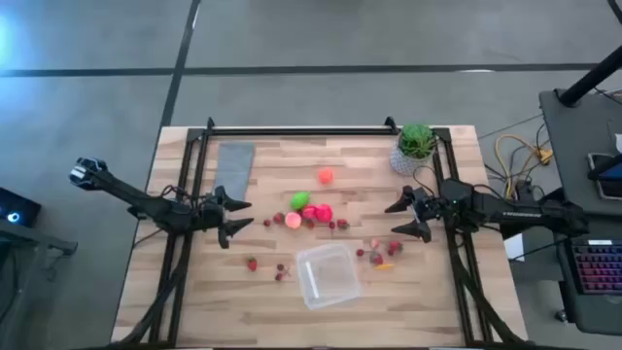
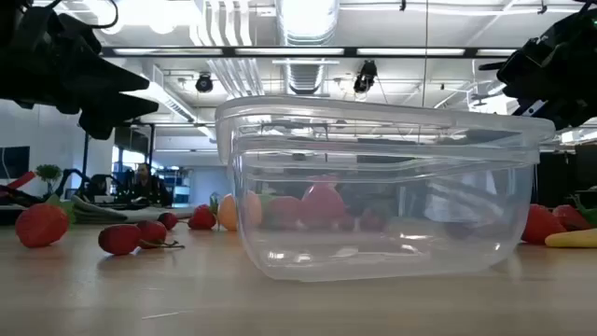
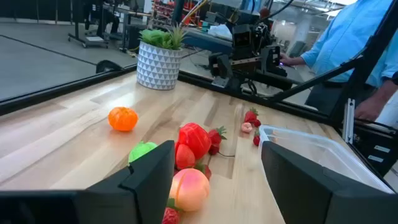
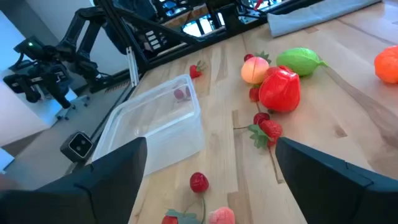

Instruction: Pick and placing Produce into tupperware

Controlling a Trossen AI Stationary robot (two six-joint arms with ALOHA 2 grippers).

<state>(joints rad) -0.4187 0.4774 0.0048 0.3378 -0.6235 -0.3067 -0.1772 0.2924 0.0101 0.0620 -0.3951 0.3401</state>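
Note:
The clear tupperware (image 1: 328, 274) stands on the table near the front middle, with nothing in it; it also shows in the right wrist view (image 4: 155, 124) and fills the low view (image 2: 382, 187). The produce lies behind it: an orange piece (image 1: 325, 176), a green piece (image 1: 299, 200), a red piece (image 1: 321, 213), a pink peach (image 1: 293, 221), and small red berries (image 1: 340, 225) scattered around. My left gripper (image 1: 236, 219) is open, left of the produce, above the table. My right gripper (image 1: 400, 219) is open, right of the produce, touching nothing.
A green potted plant in a white pot (image 1: 414, 148) stands at the far right. A grey cloth (image 1: 233, 167) lies at the far left. More berries and a small yellow piece (image 1: 381, 266) lie right of the tupperware. A person in a blue shirt (image 3: 367, 50) stands beyond the table.

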